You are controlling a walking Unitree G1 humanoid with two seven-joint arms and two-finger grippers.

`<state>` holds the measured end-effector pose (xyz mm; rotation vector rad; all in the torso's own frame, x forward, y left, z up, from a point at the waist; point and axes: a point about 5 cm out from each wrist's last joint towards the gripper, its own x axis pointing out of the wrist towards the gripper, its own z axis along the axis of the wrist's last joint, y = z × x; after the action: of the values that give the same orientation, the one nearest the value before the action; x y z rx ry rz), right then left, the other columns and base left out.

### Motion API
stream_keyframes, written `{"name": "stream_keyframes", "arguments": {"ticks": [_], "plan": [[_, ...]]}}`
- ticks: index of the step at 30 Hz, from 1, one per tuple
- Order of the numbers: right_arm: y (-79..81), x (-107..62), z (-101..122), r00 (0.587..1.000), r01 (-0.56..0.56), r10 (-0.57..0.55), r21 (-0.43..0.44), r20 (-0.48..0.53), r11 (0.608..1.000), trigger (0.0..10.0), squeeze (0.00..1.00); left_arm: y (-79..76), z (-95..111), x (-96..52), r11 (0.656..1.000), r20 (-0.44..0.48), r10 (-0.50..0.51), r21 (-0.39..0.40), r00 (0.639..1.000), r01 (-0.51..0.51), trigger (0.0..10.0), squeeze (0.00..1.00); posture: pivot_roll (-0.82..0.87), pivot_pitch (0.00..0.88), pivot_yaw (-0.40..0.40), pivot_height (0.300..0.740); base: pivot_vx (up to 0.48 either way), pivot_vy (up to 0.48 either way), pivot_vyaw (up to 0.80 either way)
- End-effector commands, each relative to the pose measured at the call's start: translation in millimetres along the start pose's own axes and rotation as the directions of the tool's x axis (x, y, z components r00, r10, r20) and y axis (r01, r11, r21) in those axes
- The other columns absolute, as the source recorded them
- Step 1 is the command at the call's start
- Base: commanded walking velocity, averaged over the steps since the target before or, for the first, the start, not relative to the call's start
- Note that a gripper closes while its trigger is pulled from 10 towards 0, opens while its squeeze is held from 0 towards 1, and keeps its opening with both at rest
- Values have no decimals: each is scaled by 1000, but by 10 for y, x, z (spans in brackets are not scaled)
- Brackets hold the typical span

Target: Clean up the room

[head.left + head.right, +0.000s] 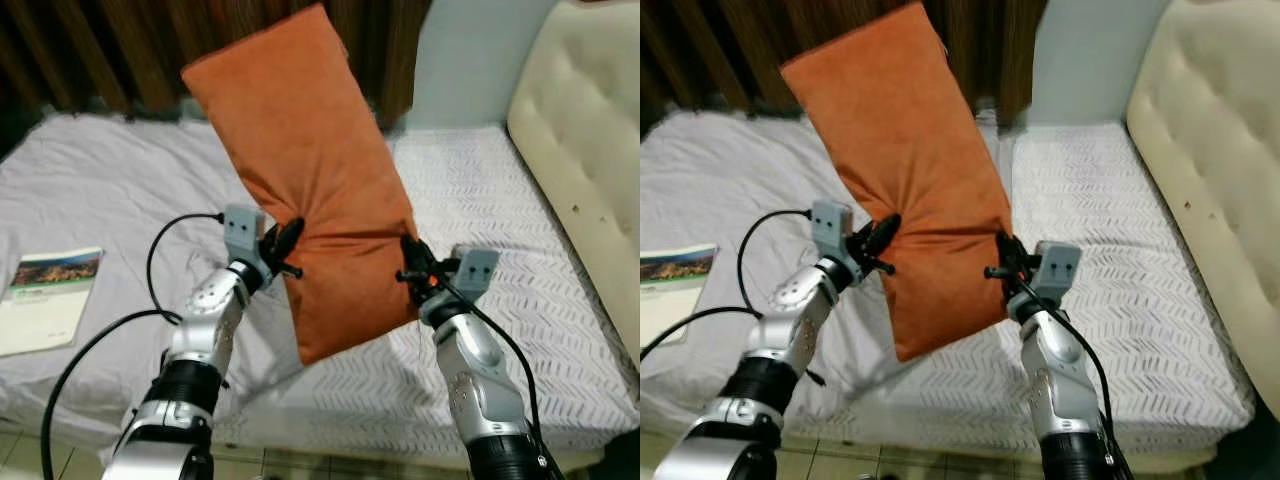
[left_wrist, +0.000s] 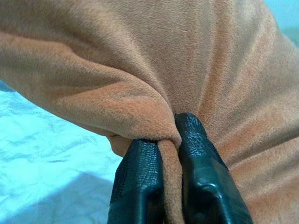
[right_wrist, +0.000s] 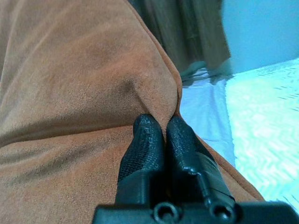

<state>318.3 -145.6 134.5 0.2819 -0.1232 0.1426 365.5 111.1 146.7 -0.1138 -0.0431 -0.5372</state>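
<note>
A long orange pillow [image 1: 300,170] hangs in the air above the bed, tilted with its top leaning left. My left gripper [image 1: 290,240] is shut on a fold of its left edge, low down. My right gripper [image 1: 410,255] is shut on its right edge at about the same height. In the left wrist view the fingers [image 2: 140,177] pinch a ridge of orange fabric [image 2: 170,168]. In the right wrist view the fingers [image 3: 149,140] clamp the pillow's edge [image 3: 93,93].
The bed [image 1: 110,170] has a grey sheet on the left and a white patterned cover [image 1: 520,230] on the right. A book [image 1: 45,295] lies near the bed's left front edge. A cream tufted headboard [image 1: 590,130] rises at right. A dark brown curtain hangs behind.
</note>
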Motion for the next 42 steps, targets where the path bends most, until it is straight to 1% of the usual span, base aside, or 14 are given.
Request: {"name": "stream_keyframes", "arguments": {"ticks": [1,2,5,8,9,10,14,15,16,20,25,28,35,42], "plan": [[-63,22,223,995,48,-47,-7,90,999,0,0,29,-86,-15,999,-63,11,44,998,-8,10000,0,-84,0,68,740,0,0,0],[-68,26,228,995,49,-49,-5,92,999,0,0,16,-90,2,999,-67,8,35,998,-6,10000,0,-84,0,68,740,0,0,0],[-79,16,233,996,44,-42,-25,79,999,0,0,-37,-96,42,998,-75,-3,61,997,7,10000,0,-112,0,87,740,0,0,0],[-93,-12,200,998,36,-33,-50,59,998,0,0,-67,-103,56,998,-73,-6,64,997,10,10000,0,-121,0,91,740,0,0,0],[-98,-72,110,1000,4,-2,-110,18,994,0,0,-81,-132,52,998,-72,1,67,997,4,10000,0,-128,0,95,740,0,0,0],[-111,-96,74,1000,1,-1,-136,1,991,0,0,-87,-144,50,998,-68,5,63,998,0,10000,0,-130,0,96,740,0,0,0],[-175,-142,-78,996,20,-34,-167,-80,986,0,0,-126,-221,45,998,-84,-4,62,996,9,10000,0,-137,0,100,740,248,-259,0],[-174,-152,-134,993,6,-26,-177,-113,984,4314,0,-139,-249,40,998,-94,-11,63,996,17,10000,0,-137,0,100,740,322,-349,0],[-177,-174,-189,989,-1,-28,-203,-143,979,10000,0,-147,-286,28,997,-105,-18,67,994,25,10000,0,-143,0,102,740,337,-337,0],[-185,-191,-196,989,3,-34,-209,-143,978,10000,0,-144,-304,19,997,-111,-19,70,994,27,10000,0,-149,0,102,740,341,-334,0],[-227,-286,-273,983,-7,-38,-244,-180,970,10000,0,-103,-405,-37,998,-143,-9,53,990,17,10000,0,-162,20,94,740,366,-305,0],[-275,-326,-324,977,8,-62,-259,-203,966,10000,0,-96,-452,-57,999,-157,-1,49,988,9,10000,0,-166,23,90,740,382,-286,-760],[-285,-325,-334,977,1,-57,-262,-204,965,10000,0,-63,-482,-67,999,-165,37,40,986,-30,10000,0,-168,18,89,740,392,-272,-110],[-331,-327,-351,976,5,-62,-261,-209,965,10000,0,-31,-544,-109,999,-184,41,37,982,-35,10000,0,-165,16,79,740,422,0,0]]}}
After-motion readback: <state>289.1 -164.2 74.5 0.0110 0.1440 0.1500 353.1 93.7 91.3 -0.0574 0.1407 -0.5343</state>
